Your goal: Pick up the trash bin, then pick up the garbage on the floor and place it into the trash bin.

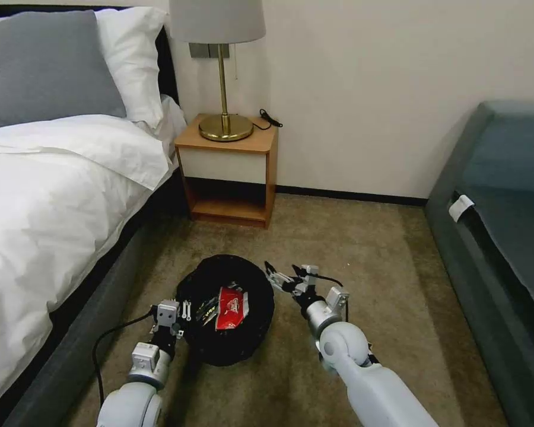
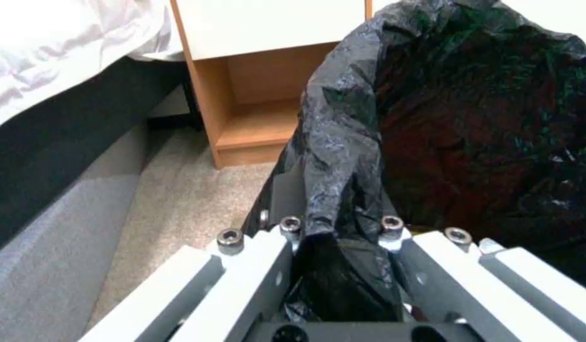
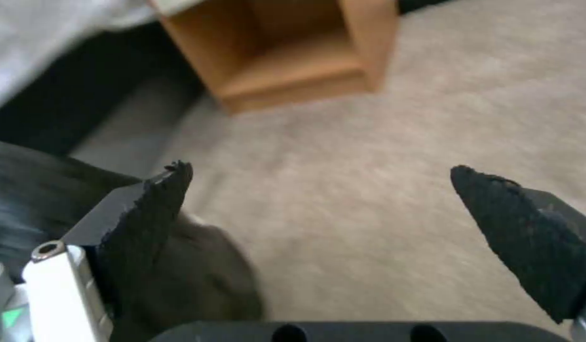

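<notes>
The trash bin [image 1: 231, 279], lined with a glossy black bag, stands on the carpet in front of me. My left gripper [image 1: 184, 320] is shut on its near-left rim; the left wrist view shows the bag's edge [image 2: 334, 190] pinched between the fingers. Inside the bin lie a red-white packet [image 1: 230, 308] and a black-yellow wrapper [image 1: 206, 310]. My right gripper [image 1: 276, 276] stands open beside the bin's right rim, nothing between its fingers [image 3: 157, 199], with the bin's dark side [image 3: 27, 190] at one edge of its view.
A bed [image 1: 47, 196] with white covers runs along the left. A wooden nightstand [image 1: 228, 172] with a brass lamp [image 1: 222, 71] stands at the wall ahead. A dark sofa [image 1: 504, 225] lines the right. Tan carpet [image 1: 368, 249] lies between them.
</notes>
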